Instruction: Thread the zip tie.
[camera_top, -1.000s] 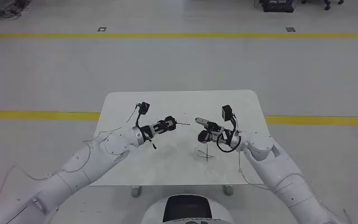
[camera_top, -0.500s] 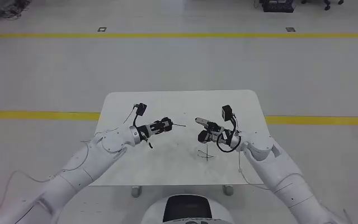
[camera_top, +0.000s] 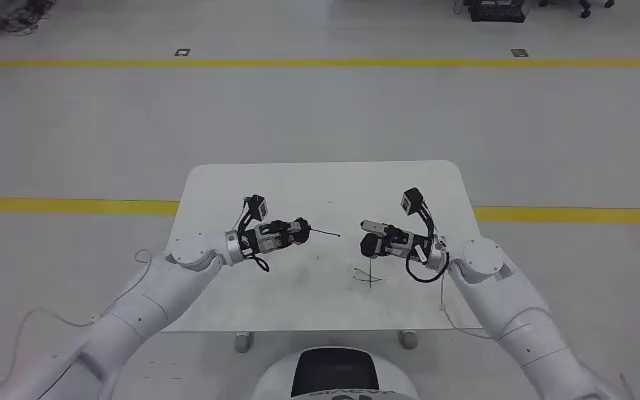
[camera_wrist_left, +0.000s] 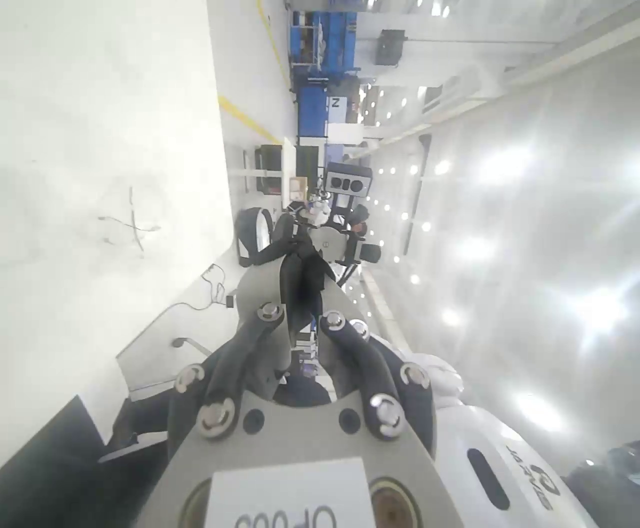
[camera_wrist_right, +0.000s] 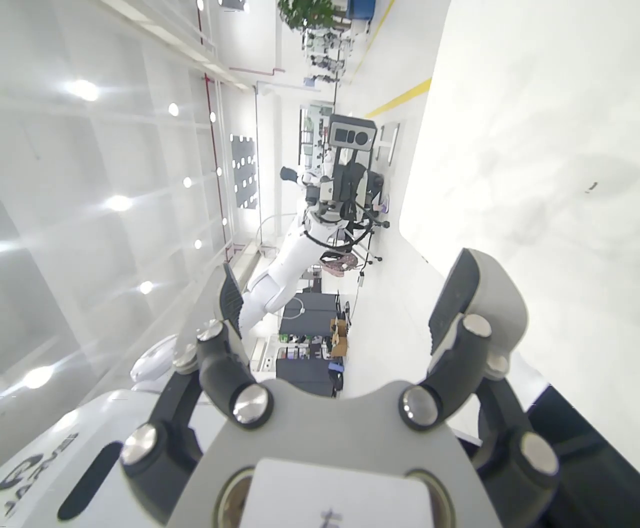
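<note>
Zip tie (camera_top: 322, 232), thin and black, sits clamped in the left fingers (camera_wrist_left: 257, 292), its free end poking out over the tabletop (camera_top: 300, 185) toward the right fingers (camera_wrist_right: 475, 285). Those are spread wide with nothing between them, just apart from the tie's tip. Near the right arm, loose ties (camera_top: 368, 275) lie crossed on the tabletop.

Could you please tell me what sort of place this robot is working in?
Most likely a large indoor workshop or robotics lab hall: yellow floor lines cross the floor, rows of ceiling lights hang overhead, and blue workstations stand beyond the white table.
</note>
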